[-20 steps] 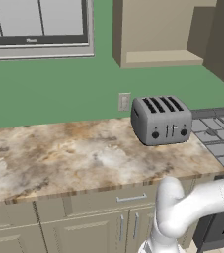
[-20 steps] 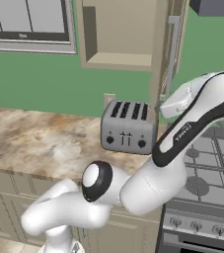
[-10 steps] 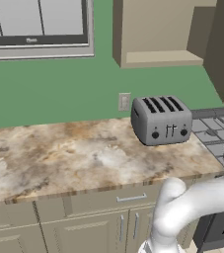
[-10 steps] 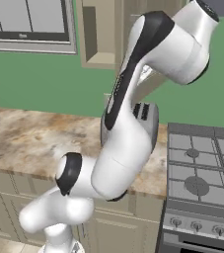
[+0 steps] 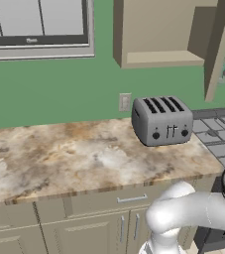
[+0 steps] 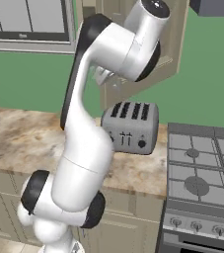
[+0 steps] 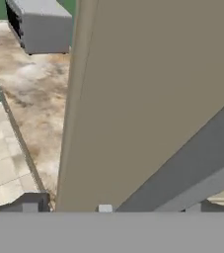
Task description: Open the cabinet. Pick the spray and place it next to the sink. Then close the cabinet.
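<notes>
The beige recessed-panel wall cabinet (image 5: pixel 163 34) at upper centre stands open; with the two-finger gripper released, its door should be pushed closed

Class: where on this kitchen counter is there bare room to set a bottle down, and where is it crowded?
Free: the wide counter stretch left of the toaster, below the window. Crowded: the right end, where the toaster sits beside the stove.
</notes>
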Motion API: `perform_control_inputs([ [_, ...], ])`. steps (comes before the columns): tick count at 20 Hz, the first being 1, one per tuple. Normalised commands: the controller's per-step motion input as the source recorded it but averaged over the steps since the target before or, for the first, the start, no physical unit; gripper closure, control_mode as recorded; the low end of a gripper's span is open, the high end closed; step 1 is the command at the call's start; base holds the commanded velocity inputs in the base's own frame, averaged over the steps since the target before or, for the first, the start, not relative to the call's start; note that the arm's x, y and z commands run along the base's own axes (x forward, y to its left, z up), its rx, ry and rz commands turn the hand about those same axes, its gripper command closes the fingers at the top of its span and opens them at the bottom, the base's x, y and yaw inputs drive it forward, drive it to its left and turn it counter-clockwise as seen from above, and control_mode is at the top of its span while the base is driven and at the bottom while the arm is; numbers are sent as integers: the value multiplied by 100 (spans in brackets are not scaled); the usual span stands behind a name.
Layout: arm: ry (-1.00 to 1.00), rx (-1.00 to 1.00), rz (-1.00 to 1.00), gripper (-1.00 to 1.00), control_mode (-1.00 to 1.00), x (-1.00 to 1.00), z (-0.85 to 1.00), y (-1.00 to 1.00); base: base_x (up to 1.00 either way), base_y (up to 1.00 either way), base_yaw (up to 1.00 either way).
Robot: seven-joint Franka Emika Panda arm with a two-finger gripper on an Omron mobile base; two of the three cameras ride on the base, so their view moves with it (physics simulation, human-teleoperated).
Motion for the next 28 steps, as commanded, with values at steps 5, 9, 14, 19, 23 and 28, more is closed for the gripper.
perform_control_inputs([
  [5,-26,17,-50,-100,-100,4,-59,36,0,0,0],
  [9,-30,13,-44,-100,-100,23,-7,57,0,0,0],
  [14,-27,5,-35,-100,-100,64,0,66,0,0,0],
  [19,-17,0,-25,-100,-100,87,0,59,0,0,0],
  [23,-13,0,-14,-100,-100,55,0,61,0,0,0],
  [28,-8,0,-7,-100,-100,36,5,37,0,0,0],
])
